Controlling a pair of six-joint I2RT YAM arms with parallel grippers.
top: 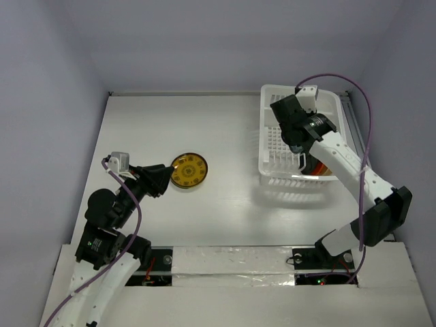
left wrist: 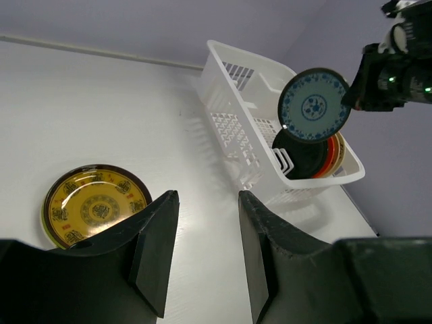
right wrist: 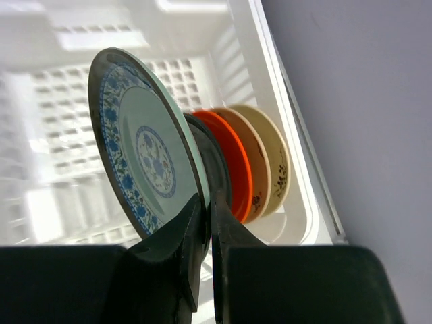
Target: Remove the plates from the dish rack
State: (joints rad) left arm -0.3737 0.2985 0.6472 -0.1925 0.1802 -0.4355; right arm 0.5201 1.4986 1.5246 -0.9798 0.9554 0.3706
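The white dish rack stands at the back right; it also shows in the left wrist view and the right wrist view. My right gripper is shut on the rim of a teal-blue patterned plate and holds it upright above the rack's near end. Behind it, on edge in the rack, stand a dark plate, an orange-red plate and two cream plates. A yellow patterned plate with a dark rim lies flat on the table. My left gripper is open and empty just to its left.
The right arm reaches over the rack's right side. A purple cable loops above the rack. A strip of silver tape runs along the table's near edge. Walls close in the table on three sides.
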